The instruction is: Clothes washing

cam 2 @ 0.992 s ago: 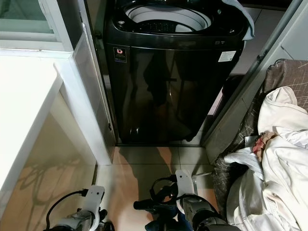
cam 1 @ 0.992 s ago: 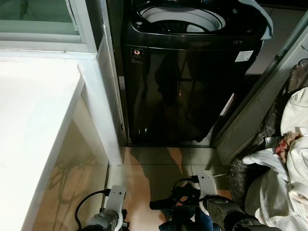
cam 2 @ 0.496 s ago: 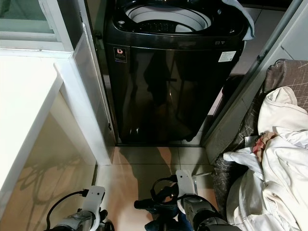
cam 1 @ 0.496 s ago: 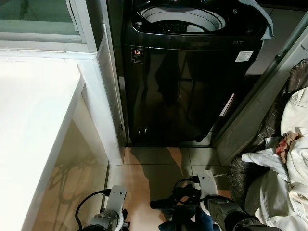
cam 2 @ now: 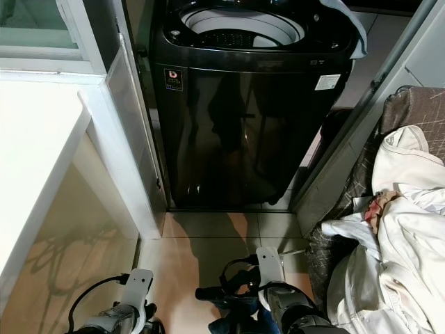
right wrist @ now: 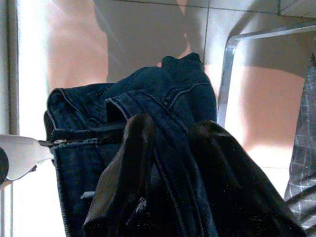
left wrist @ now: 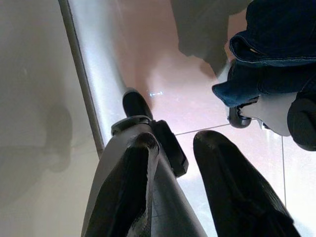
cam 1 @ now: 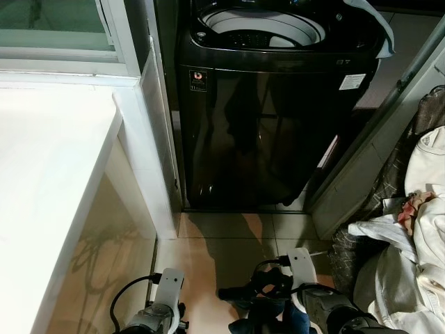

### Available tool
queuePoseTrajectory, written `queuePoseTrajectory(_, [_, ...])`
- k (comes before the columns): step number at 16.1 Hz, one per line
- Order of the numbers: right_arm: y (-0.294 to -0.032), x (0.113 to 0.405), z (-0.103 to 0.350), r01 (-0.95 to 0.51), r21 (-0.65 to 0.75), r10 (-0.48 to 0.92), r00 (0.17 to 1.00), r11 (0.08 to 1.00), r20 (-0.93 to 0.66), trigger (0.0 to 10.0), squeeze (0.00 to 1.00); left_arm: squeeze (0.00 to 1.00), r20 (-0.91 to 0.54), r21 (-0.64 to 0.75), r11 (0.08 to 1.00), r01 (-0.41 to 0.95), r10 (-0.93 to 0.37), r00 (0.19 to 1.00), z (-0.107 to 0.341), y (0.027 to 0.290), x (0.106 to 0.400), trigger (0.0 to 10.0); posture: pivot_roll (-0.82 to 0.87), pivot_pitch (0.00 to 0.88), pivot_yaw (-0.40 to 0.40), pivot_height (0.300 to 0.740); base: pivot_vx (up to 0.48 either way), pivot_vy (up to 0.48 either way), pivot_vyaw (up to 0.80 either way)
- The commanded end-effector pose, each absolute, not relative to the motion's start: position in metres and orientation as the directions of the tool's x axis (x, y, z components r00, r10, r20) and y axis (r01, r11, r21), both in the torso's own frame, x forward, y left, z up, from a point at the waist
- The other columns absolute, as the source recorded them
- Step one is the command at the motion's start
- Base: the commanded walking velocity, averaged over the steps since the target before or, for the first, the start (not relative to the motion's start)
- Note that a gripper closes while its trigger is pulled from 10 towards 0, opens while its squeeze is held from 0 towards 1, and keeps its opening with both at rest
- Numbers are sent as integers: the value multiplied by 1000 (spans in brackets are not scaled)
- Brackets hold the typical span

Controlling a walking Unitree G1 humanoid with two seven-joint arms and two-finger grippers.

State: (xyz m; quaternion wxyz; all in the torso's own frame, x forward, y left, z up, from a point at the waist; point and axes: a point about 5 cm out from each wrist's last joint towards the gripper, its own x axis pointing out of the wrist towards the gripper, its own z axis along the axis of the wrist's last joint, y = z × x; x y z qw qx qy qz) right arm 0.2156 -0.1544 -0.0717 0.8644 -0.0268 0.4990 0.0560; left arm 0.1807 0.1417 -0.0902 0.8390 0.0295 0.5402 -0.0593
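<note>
A black top-loading washing machine (cam 1: 271,118) stands ahead with its lid up, showing the pale drum opening (cam 1: 261,28). Low over the tiled floor in front of it, my right gripper (right wrist: 173,129) is shut on a pair of dark blue jeans (right wrist: 163,94), which bunch and hang around its fingers; both also sit at the bottom of the left eye view, the jeans (cam 1: 268,321) just under the wrist. My left gripper (left wrist: 177,143) hangs low beside it, open, with nothing between its fingers. In the left wrist view the jeans (left wrist: 276,44) lie off to one side.
A white counter (cam 1: 42,174) and a glass panel (cam 1: 156,125) close off the left. To the right, a heap of white clothes (cam 2: 403,229) lies on a checked seat (cam 2: 410,111). A pale cloth (cam 1: 379,28) drapes over the machine's far right corner.
The right gripper with the jeans has drifted very slightly; nothing else has moved.
</note>
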Motion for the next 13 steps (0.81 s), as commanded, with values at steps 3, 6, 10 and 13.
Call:
queuePoseTrajectory(3, [-157,224,-66,-105,16,68,522,994,-850,10000,0,0,-908,-13,990,141,-71,414,-90,142,180,10000,-14,71,-63,740,0,0,0])
queuePoseTrajectory(6, [-163,266,-37,-94,16,72,638,995,-767,10000,0,0,-868,10,979,206,-93,488,-86,142,189,10000,-16,59,-58,740,0,0,0])
queuePoseTrajectory(10, [-153,321,15,-113,43,116,793,993,-598,10000,0,0,-617,-53,974,220,-205,760,-32,134,266,10000,-17,34,-42,740,0,0,0])
queuePoseTrajectory(13, [-139,355,60,-167,24,161,889,986,-428,10000,0,0,-375,43,967,251,-218,901,24,135,316,10000,-15,21,-35,740,0,0,0])
